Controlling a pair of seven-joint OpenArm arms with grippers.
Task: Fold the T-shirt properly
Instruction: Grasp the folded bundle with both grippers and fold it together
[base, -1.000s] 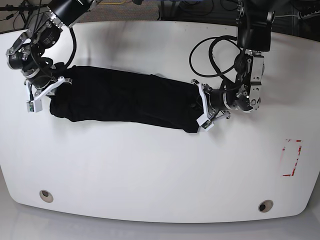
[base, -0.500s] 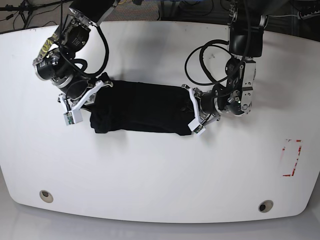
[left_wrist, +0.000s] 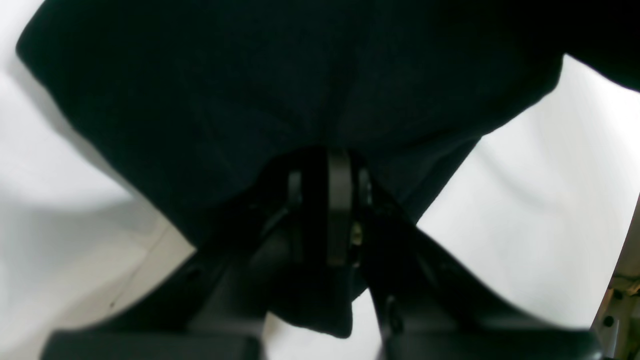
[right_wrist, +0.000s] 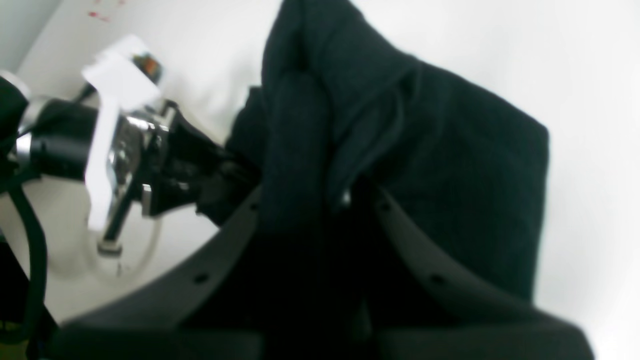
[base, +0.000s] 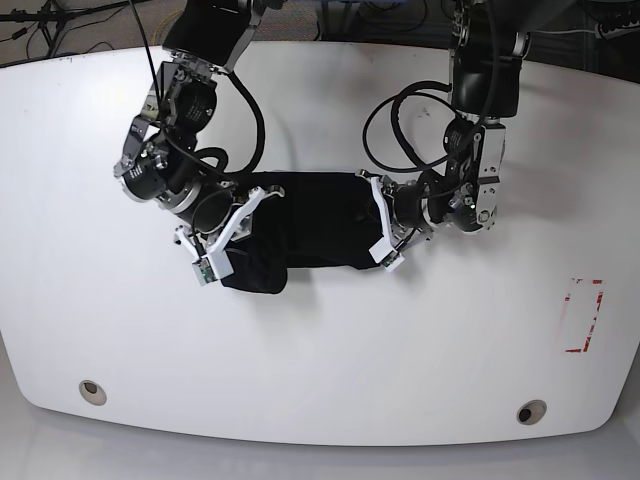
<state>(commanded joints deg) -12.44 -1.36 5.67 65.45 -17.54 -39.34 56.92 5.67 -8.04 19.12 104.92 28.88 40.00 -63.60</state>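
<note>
The black T-shirt (base: 310, 225) lies bunched into a short band at the middle of the white table (base: 320, 370). My left gripper (base: 377, 228) is shut on the shirt's right end. In the left wrist view its jaws (left_wrist: 327, 165) are closed together on the dark cloth (left_wrist: 280, 85). At the shirt's left end, my right gripper (base: 238, 238) is shut on a raised fold. The right wrist view shows thick cloth (right_wrist: 450, 165) wedged in the right gripper (right_wrist: 325, 210), with the left arm's wrist (right_wrist: 125, 150) close behind it. No collar or white mark shows.
A red-marked rectangle (base: 583, 315) is on the table at the right. Two round holes (base: 92, 391) (base: 530, 412) sit near the front edge. Black cables (base: 400, 110) loop over the table behind the left arm.
My right gripper has carried the shirt's left end rightward, toward the left gripper. The shirt is now much shorter and bunched. The left gripper has shifted slightly left.
</note>
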